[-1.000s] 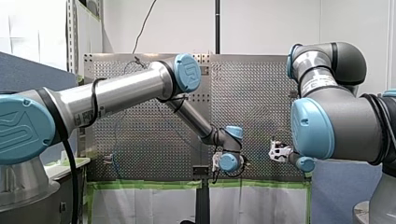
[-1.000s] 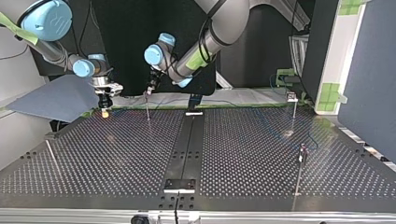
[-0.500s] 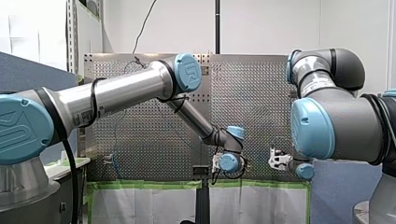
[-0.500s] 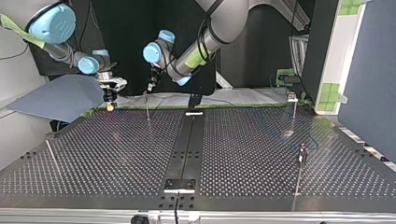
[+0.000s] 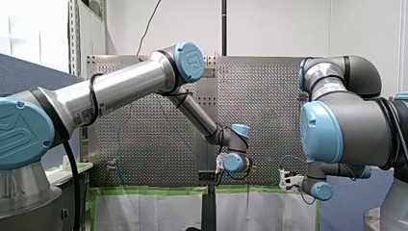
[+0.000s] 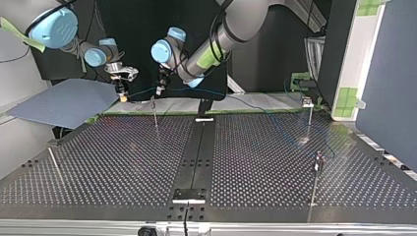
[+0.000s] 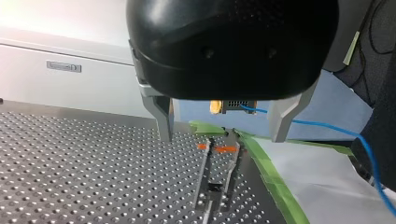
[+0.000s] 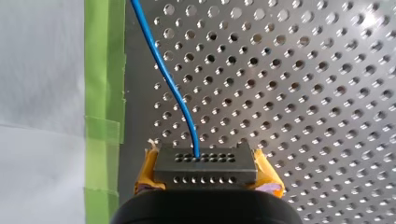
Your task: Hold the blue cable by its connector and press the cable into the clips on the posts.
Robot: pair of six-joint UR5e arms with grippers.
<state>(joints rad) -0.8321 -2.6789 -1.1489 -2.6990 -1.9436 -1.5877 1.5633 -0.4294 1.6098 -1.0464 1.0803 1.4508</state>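
Note:
My right gripper [image 8: 207,173] is shut on the dark grey connector [image 8: 205,165], yellow pads on both its sides. The blue cable [image 8: 163,70] leaves the connector over the perforated table. In the top view my right gripper [image 6: 121,96] hangs above the table's far edge, left of a thin post [image 6: 155,112]. My left gripper [image 6: 159,90] hovers just above that post's tip. Its metal fingers [image 7: 163,122] stand open and empty, with the post [image 7: 204,172] beneath them. The connector [image 7: 239,106] shows beyond, the blue cable [image 7: 327,126] trailing off to one side.
Two more posts [image 6: 310,113] [image 6: 316,172] stand at the top view's right, with blue cable [image 6: 325,147] lying between them. A thin rod [image 6: 55,164] leans at the left. A black rail [image 6: 196,147] runs down the middle. Green tape [image 7: 275,182] marks the far edge.
My right gripper has moved the connector slightly toward the post, rightward in the top view. My left gripper has risen slightly above the post.

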